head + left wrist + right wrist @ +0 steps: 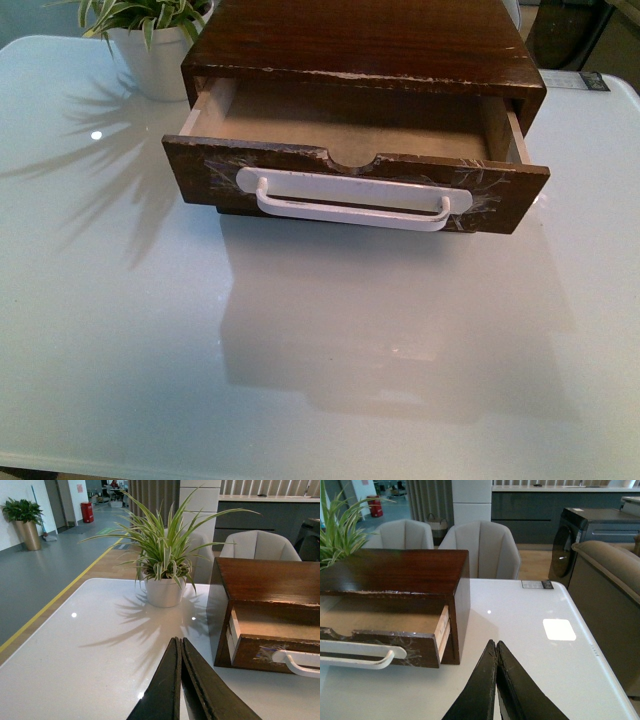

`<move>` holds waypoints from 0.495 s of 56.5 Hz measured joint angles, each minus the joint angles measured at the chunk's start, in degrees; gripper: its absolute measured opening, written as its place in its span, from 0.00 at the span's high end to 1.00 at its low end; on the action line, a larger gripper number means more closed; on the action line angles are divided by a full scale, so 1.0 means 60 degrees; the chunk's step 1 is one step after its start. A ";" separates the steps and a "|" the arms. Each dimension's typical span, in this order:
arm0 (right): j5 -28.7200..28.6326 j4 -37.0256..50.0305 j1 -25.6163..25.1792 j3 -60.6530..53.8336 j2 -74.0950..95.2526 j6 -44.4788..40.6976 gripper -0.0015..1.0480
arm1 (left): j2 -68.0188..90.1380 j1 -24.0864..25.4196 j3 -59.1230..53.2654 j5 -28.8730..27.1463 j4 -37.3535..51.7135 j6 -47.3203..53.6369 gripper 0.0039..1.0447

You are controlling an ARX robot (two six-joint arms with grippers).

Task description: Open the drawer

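The drawer (500, 195), dark brown with whitish scratches and a half-round top notch, stands pulled out of its wooden cabinet (360, 40), showing its tan inside (350, 125). Its long white bar handle (350, 205) faces me. Neither gripper shows in the front view. My left gripper (179, 641) is shut and empty above the table, left of the drawer (260, 652). My right gripper (495, 644) is shut and empty above the table, right of the drawer (415, 647).
A potted spider plant (150, 40) in a white pot stands at the cabinet's back left, also in the left wrist view (162, 587). The glossy white table (300, 350) spreads in front. Chairs (480, 545) and a dark sofa (605, 580) stand beyond its edges.
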 joint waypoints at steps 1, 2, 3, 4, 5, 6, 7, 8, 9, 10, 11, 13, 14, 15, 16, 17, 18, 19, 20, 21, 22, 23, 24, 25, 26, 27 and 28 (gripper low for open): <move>0.0000 0.0000 0.0000 0.0000 0.0000 0.0004 0.98 | 0.0000 0.0000 0.0000 -0.0004 0.0000 0.0000 0.98; 0.0000 0.0000 0.0000 0.0000 0.0000 0.0004 0.98 | 0.0000 0.0000 0.0000 -0.0004 0.0000 0.0000 0.98; 0.0000 0.0000 0.0000 0.0000 0.0000 0.0000 0.98 | 0.0000 0.0000 -0.0004 0.0000 0.0000 0.0000 0.98; 0.0000 0.0000 0.0000 0.0000 0.0000 0.0000 0.98 | 0.0000 0.0000 -0.0004 0.0000 0.0000 0.0000 0.98; -0.0004 0.0000 0.0000 0.0000 0.0000 0.0000 0.98 | 0.0000 0.0000 0.0000 0.0000 0.0000 0.0000 0.98; 0.0000 0.0000 0.0000 0.0000 0.0000 0.0000 0.96 | 0.0000 0.0000 0.0000 0.0000 0.0000 0.0000 0.98; -0.0004 0.0000 0.0000 0.0000 0.0000 0.0000 0.94 | 0.0000 0.0000 -0.0004 -0.0004 0.0000 0.0000 0.98; 0.0000 0.0000 0.0000 0.0000 0.0000 0.0000 0.91 | 0.0000 0.0000 0.0000 -0.0004 0.0000 -0.0004 0.98; -0.0004 0.0000 0.0000 0.0000 0.0000 0.0000 0.88 | 0.0000 0.0000 -0.0004 -0.0004 0.0000 0.0000 0.95; -0.0004 0.0000 0.0000 0.0000 0.0000 0.0000 0.84 | 0.0000 0.0000 0.0000 -0.0004 0.0000 -0.0004 0.92; -0.0004 0.0000 0.0000 0.0000 0.0000 0.0000 0.83 | 0.0000 0.0000 -0.0004 -0.0004 0.0000 0.0000 0.89; -0.0004 0.0000 0.0000 0.0000 0.0000 0.0000 0.76 | 0.0000 0.0000 0.0000 0.0000 0.0000 0.0000 0.84; 0.0000 0.0000 0.0000 0.0000 0.0000 0.0000 0.73 | 0.0000 0.0000 -0.0004 -0.0004 0.0000 0.0000 0.80; 0.0000 0.0000 0.0000 0.0000 0.0000 0.0000 0.71 | 0.0000 0.0000 -0.0004 -0.0004 0.0000 -0.0004 0.78; 0.0000 0.0000 0.0000 0.0000 0.0000 0.0000 0.68 | 0.0000 0.0000 0.0000 -0.0004 0.0000 0.0000 0.75; 0.0000 0.0000 0.0000 0.0000 0.0000 0.0000 0.64 | 0.0000 0.0000 0.0000 -0.0004 0.0000 0.0000 0.72; 0.0000 0.0000 0.0000 0.0000 0.0000 0.0000 0.63 | 0.0000 0.0000 -0.0004 -0.0004 0.0000 0.0000 0.68; 0.0000 0.0000 0.0000 0.0000 0.0000 0.0000 0.59 | 0.0000 0.0000 0.0000 0.0000 0.0000 -0.0004 0.66; 0.0000 0.0000 0.0000 0.0000 -0.0004 0.0000 0.56 | 0.0000 0.0000 -0.0004 -0.0004 0.0000 0.0000 0.63; 0.0000 0.0000 0.0000 0.0000 0.0000 0.0000 0.54 | 0.0000 0.0000 -0.0004 -0.0004 0.0000 0.0000 0.60; 0.0000 0.0000 0.0000 0.0000 0.0000 0.0000 0.51 | 0.0000 0.0000 0.0000 -0.0004 0.0000 -0.0004 0.58; -0.0004 0.0000 0.0000 0.0000 0.0000 0.0000 0.48 | 0.0000 0.0000 0.0000 -0.0004 0.0000 -0.0004 0.55; 0.0000 0.0000 0.0000 0.0000 0.0000 0.0000 0.46 | 0.0000 0.0000 0.0000 -0.0004 0.0000 -0.0004 0.51; 0.0000 0.0000 0.0000 0.0000 0.0000 0.0000 0.43 | 0.0000 0.0000 -0.0004 -0.0004 0.0000 0.0000 0.50; 0.0000 0.0000 0.0000 0.0000 0.0000 0.0000 0.39 | 0.0000 0.0000 0.0000 -0.0004 0.0000 0.0000 0.46; 0.0000 0.0000 0.0000 0.0000 0.0000 0.0000 0.38 | 0.0000 0.0000 -0.0004 -0.0004 0.0000 0.0000 0.43; -0.0004 0.0000 0.0000 0.0000 0.0000 0.0000 0.34 | 0.0000 0.0000 0.0000 -0.0004 0.0000 0.0000 0.39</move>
